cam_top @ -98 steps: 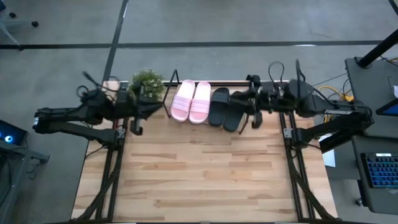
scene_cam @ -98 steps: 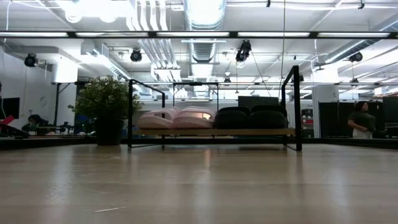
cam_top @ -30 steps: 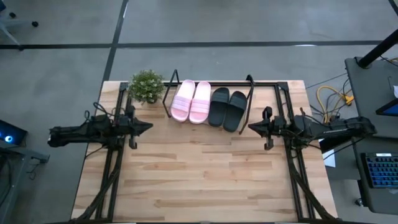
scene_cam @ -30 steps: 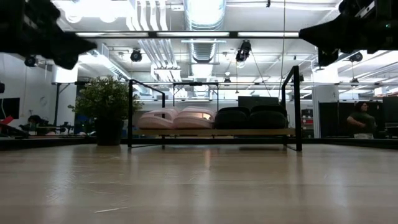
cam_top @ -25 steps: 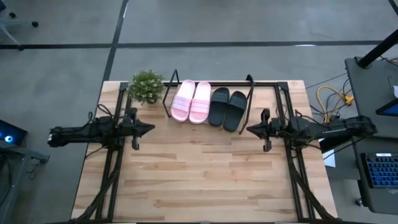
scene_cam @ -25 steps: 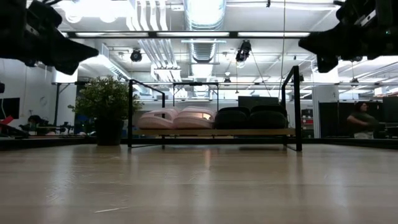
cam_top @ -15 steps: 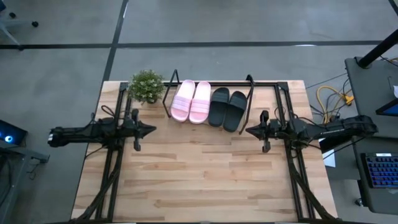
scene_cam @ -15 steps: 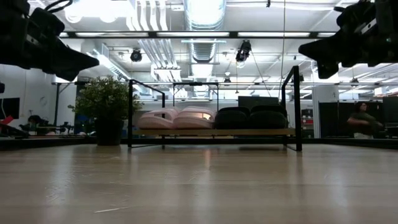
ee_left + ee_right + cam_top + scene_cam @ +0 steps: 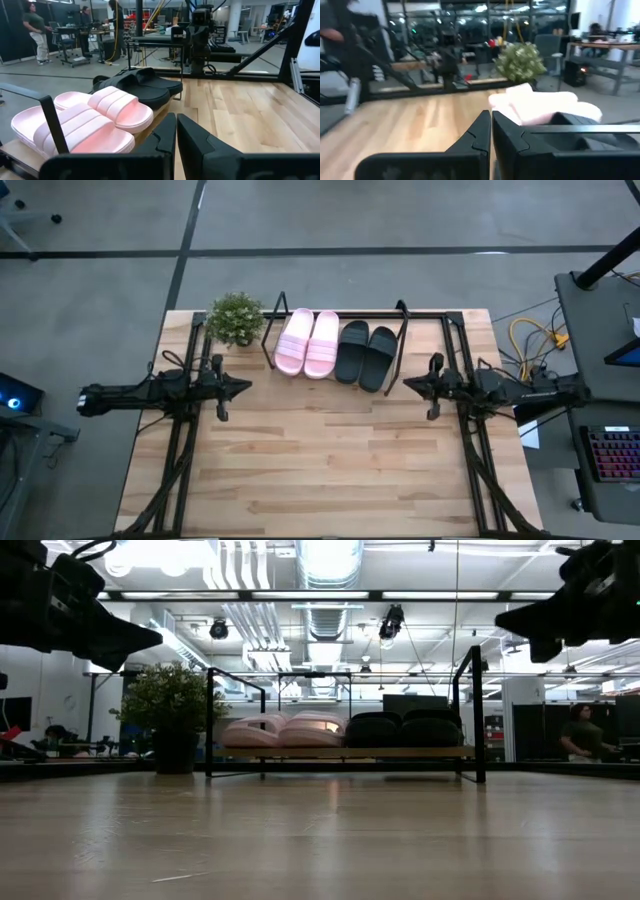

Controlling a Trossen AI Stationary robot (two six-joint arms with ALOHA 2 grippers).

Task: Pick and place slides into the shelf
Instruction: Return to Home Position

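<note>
The left arm (image 9: 140, 393) lies stretched out low and level, and the left gripper (image 9: 242, 387) points inward toward the right arm. Its fingers (image 9: 167, 131) are pressed together with nothing between them. The right arm (image 9: 530, 390) mirrors this pose. The right gripper (image 9: 408, 386) points back at the left one, its fingers (image 9: 481, 131) likewise closed and empty.

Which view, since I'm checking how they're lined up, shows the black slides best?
The high view: both black slides show whole from above, side by side on the shelf beside the pink pair. The low view gives only their ends, the left wrist view hides part behind the pink pair, the right wrist view shows little.
</note>
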